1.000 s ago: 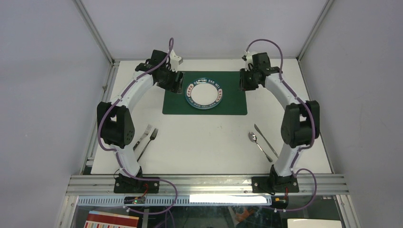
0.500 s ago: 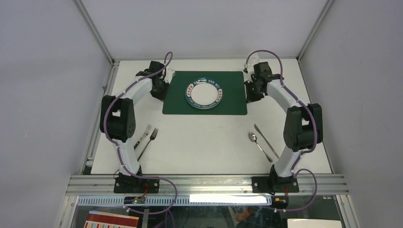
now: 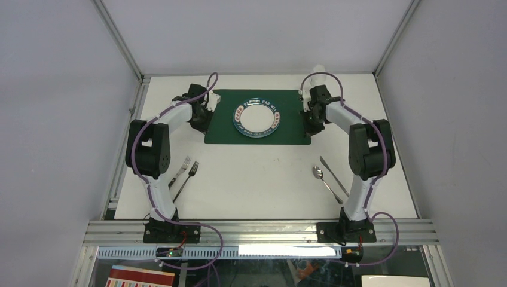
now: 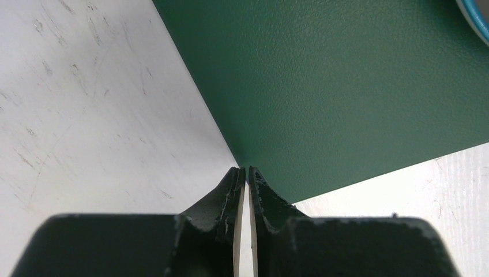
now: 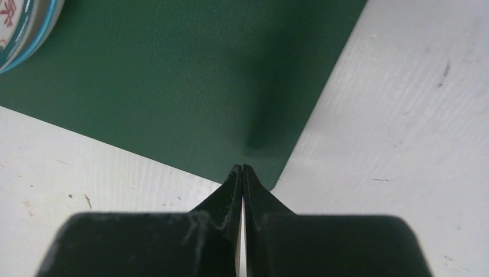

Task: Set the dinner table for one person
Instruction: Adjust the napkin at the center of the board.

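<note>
Hands (image 4: pixel 243 170) (image 5: pixel 242 167) lowered to dinner table (image 3: pixel 263 179) — at placemat (image 3: pixel 222 135) corners.

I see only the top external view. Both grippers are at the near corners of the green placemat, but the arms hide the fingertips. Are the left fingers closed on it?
Observer: In the left wrist view the left gripper is shut to a thin slit exactly at the placemat corner, apparently not pinching it.
Operator: And the right one?
Observer: The right gripper is fully shut over its corner, and the placemat shows a dark shadow just ahead of the tips.
</note>
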`<state>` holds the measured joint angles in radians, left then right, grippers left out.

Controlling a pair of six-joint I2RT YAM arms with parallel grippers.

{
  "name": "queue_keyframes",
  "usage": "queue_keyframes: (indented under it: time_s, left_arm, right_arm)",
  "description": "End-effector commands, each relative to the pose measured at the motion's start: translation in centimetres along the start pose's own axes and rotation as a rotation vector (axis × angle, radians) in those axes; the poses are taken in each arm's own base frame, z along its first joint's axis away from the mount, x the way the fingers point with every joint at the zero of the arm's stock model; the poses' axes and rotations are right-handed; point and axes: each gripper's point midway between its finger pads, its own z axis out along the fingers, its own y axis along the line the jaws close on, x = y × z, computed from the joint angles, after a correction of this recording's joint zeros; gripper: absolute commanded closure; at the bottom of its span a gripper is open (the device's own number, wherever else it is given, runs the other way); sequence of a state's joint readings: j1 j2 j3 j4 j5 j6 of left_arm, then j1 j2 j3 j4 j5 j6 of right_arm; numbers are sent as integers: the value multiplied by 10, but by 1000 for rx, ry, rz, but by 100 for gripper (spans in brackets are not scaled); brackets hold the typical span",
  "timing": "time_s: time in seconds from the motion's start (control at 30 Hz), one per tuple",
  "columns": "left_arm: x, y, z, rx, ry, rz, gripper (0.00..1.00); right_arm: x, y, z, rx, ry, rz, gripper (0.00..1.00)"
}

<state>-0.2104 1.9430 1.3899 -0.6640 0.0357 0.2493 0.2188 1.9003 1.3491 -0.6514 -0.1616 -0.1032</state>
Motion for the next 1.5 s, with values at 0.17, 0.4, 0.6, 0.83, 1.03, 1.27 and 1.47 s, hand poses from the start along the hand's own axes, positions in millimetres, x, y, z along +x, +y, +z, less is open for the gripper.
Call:
queue_keyframes:
  time_s: [0.17, 0.4, 0.6, 0.83, 1.03, 1.27, 1.47]
  left_arm:
    - [-5, -21, 12, 71, -27, 1, 89]
    - [12, -35, 27, 92, 38, -1, 91]
    - [34, -43, 35, 114, 99, -27, 95]
    - [55, -59, 30, 170, 135, -35, 95]
    - [67, -70, 26, 214, 155, -36, 96]
    - [80, -86, 25, 258, 190, -11, 97]
    - [89, -99, 22, 274, 215, 21, 100]
  right_arm:
    - [-10, 5, 15, 5, -25, -26, 100]
    - [0, 4, 17, 12, -2, -22, 100]
    - [15, 0, 23, 28, 30, -17, 100]
    - [31, -10, 25, 76, 73, -23, 100]
    - [43, -19, 25, 108, 93, -26, 100]
    - [50, -38, 23, 107, 100, 25, 100]
    - [43, -51, 18, 105, 78, 61, 100]
